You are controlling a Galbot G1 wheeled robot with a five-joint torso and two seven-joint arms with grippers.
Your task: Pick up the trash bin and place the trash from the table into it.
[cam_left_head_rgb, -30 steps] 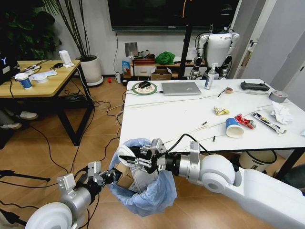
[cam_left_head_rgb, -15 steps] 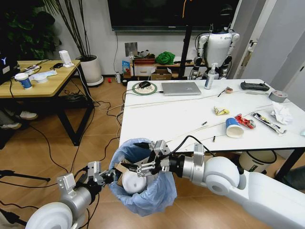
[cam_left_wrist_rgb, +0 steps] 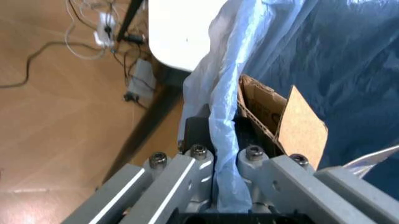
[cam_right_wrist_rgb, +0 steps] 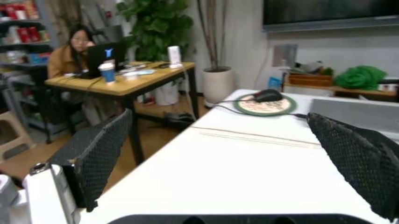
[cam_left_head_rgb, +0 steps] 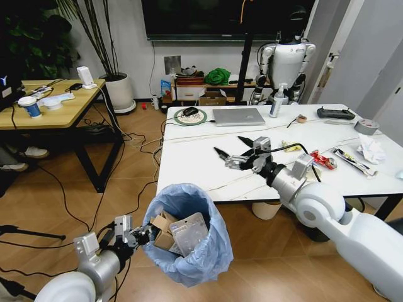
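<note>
The right gripper (cam_left_head_rgb: pixel 234 150) has left the trash bin (cam_left_head_rgb: pixel 189 236): a second ago it was down inside the bin's mouth over the litter, and it now hangs above the table (cam_left_head_rgb: pixel 208 163), fingers spread apart and empty. A white sheet (cam_left_head_rgb: pixel 189 231) that sat under the gripper now lies uncovered in the bin, beside the brown cardboard packet (cam_left_head_rgb: pixel 162 228).

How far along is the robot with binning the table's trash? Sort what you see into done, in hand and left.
Done: cardboard and a white packet lie inside the trash bin, whose rim the left gripper clamps. In hand: nothing; the right gripper hovers open over the table. Left: yellow wrapper, red wrapper and tissue.
</note>
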